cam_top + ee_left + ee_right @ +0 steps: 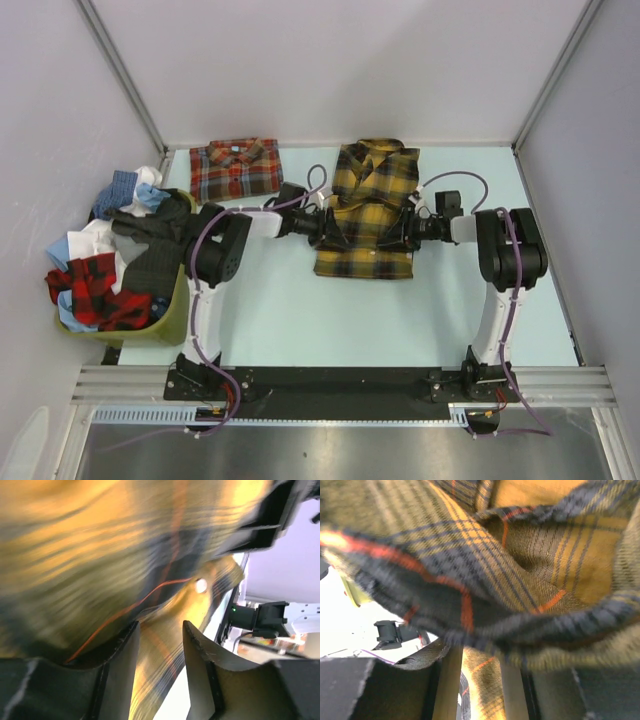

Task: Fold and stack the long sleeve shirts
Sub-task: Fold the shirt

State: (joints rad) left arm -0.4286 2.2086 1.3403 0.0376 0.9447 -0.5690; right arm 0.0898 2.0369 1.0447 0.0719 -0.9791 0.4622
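Note:
The yellow-and-black plaid shirt point(367, 205) lies at the middle back of the table, partly folded, collar at the far end. My left gripper point(328, 226) is at its left edge and my right gripper point(408, 230) at its right edge. In the left wrist view the blurred yellow cloth point(100, 545) fills the left and upper part of the frame and runs between the narrowly spaced fingers of the left gripper point(160, 630). In the right wrist view the shirt point(520, 545) drapes over the right gripper point(482, 660), with cloth between its fingers. The red-orange plaid shirt point(236, 168) lies folded at the back left.
A green basket point(172, 322) heaped with mixed clothes stands at the left edge beside the left arm. The pale blue table point(300, 310) is bounded by grey walls on three sides. The arm bases sit on the rail at the near edge.

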